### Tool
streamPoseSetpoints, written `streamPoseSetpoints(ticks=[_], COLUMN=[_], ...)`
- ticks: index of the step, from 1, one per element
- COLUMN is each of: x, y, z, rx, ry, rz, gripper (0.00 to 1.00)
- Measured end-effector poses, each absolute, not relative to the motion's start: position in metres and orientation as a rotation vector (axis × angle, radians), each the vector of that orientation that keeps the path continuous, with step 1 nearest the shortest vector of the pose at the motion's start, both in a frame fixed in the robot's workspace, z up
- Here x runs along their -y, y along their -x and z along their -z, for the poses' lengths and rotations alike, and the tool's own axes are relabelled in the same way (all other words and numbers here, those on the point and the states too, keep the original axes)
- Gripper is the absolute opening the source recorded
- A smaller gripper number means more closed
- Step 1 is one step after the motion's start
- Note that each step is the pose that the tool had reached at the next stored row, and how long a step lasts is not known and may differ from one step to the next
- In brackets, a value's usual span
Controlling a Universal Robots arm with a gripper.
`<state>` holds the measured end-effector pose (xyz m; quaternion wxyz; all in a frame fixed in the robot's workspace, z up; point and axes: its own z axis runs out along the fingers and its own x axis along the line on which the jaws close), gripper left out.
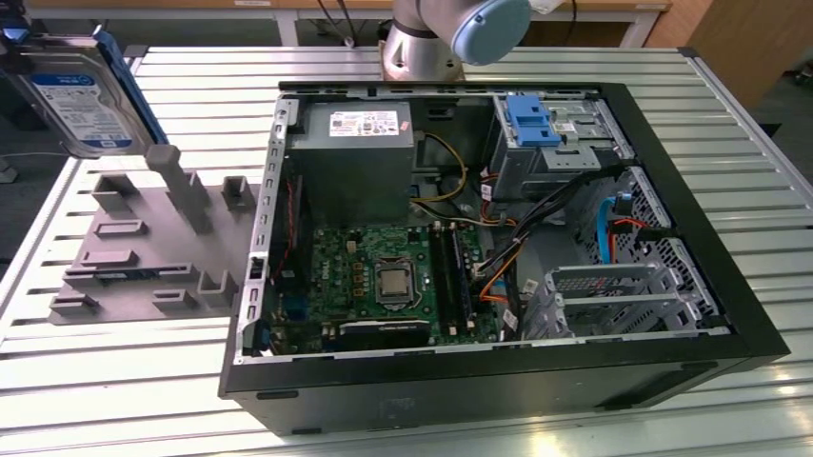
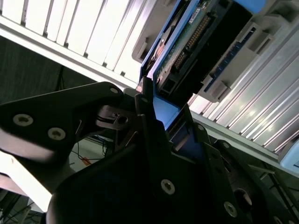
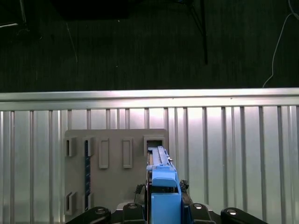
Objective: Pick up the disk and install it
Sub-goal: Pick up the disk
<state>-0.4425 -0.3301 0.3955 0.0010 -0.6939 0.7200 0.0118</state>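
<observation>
The disk (image 1: 79,103), a silver drive with a white-and-blue label in a blue carrier, hangs upright above the table at the exterior view's far left, over the grey slotted fixture plate (image 1: 140,249). My gripper (image 3: 163,198) is shut on its blue carrier edge, one finger on each side. The first wrist view looks down the disk's blue edge (image 3: 162,179) to the fixture plate (image 3: 114,140) below. In the second wrist view the gripper (image 2: 161,116) clamps the carrier, and the disk's circuit-board side (image 2: 194,39) extends beyond the fingers.
An open black computer case (image 1: 711,328) lies on the slatted metal table (image 1: 114,381), holding a grey power-supply box (image 1: 349,157), a motherboard (image 1: 381,276), a flat blue bracket (image 1: 531,119) and metal drive cages (image 1: 616,297). The arm's base (image 1: 439,33) stands behind the case.
</observation>
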Motion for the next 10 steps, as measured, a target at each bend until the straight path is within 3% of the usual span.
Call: streamPoseSetpoints(ticks=[10], x=[0.3301], y=[0.4425], z=[-0.4026], rx=[-2.261], ry=[2.178], rz=[-0.037], gripper=[0.36])
